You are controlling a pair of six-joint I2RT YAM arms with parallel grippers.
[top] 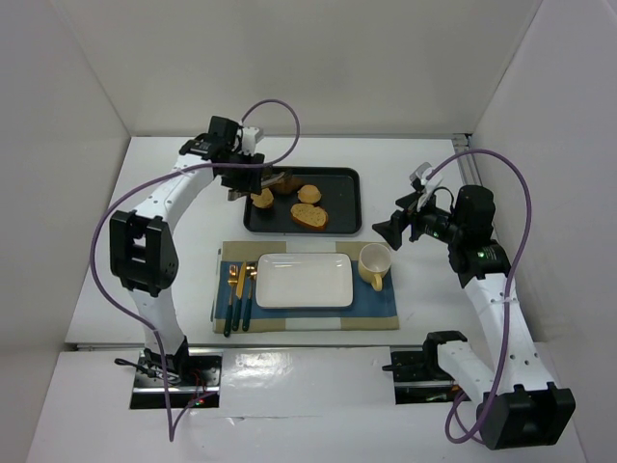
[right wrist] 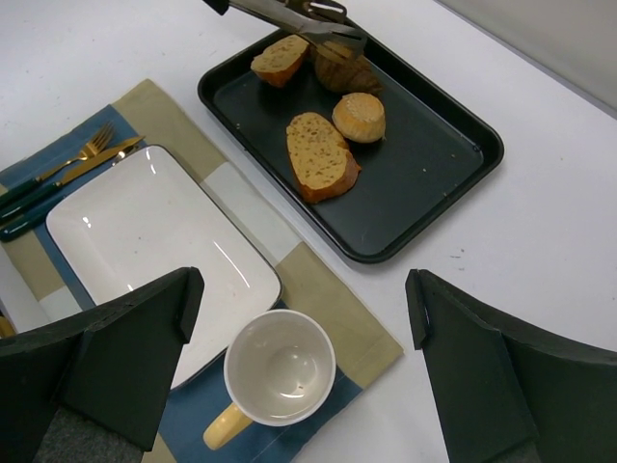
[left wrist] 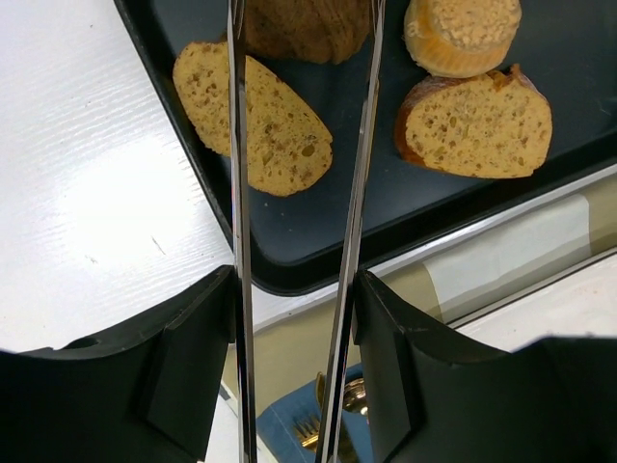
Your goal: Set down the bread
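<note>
Left wrist view shows the left gripper [left wrist: 294, 280] clamped on a pair of metal tongs [left wrist: 237, 193], one finger pressed against each blade. The blades run away from the fingers to the croissant [left wrist: 307, 27], which sits between their tips. It lies at the far left of the black tray [right wrist: 434, 145], just beside a pale slice [left wrist: 260, 121]. A second slice [left wrist: 477, 121] and a round bun [left wrist: 463, 34] lie further right. Whether the croissant is lifted off the tray floor I cannot tell.

The right gripper [right wrist: 304, 280] hangs with its fingers wide apart and nothing between them, above the far right corner of the mat [right wrist: 337, 299], close to the cup [right wrist: 280, 367]. The white plate [right wrist: 145, 222] lies on the mat, nearer than the tray, and looks the likely place for the bread.

The croissant should be light, with a dry, flaky crust and a soft inside. Too hard a squeeze would likely crush or flake it. Too weak a squeeze, on smooth metal blades, could let it slip or roll out. The thick middle, across the ridges, seems the best place to pinch, because the tapering ends are thin and may snap. Its weight is unlikely to strain the tongs, but the long blades may flex, so a slow, level carry looks wise.
</note>
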